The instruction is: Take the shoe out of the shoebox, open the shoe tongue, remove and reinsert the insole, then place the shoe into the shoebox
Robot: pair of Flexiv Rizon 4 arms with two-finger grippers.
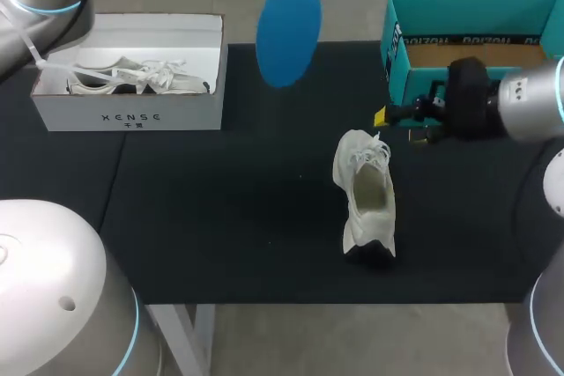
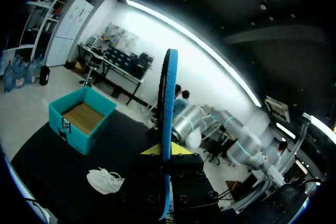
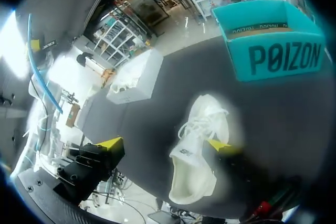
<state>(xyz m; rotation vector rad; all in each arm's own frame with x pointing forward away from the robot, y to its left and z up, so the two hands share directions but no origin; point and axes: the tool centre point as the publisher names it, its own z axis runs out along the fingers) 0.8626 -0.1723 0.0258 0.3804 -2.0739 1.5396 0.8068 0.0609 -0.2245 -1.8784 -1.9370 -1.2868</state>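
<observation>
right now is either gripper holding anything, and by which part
The left gripper is shut on the blue insole, pinching its upper end so it hangs down. The right gripper is open by the white shoe, holding nothing.

Insole (image 1: 288, 28), upper middle of frame: solid bright blue, no pattern. Shoe (image 1: 366, 195), centre right: off-white throughout, white laces, dark patch at the lower end. Shoebox (image 1: 467, 4), upper right: teal walls, dark lettering, brown cardboard floor. White box (image 1: 132, 116), upper left: dark print on the front; second shoe (image 1: 132, 78) inside is pale grey-white. Table (image 1: 220, 217): plain black. Right gripper (image 3: 167, 146): yellow tips, black body. Left arm (image 1: 53, 279) and right arm (image 1: 529, 107): silver-grey with light-blue rings.
</observation>
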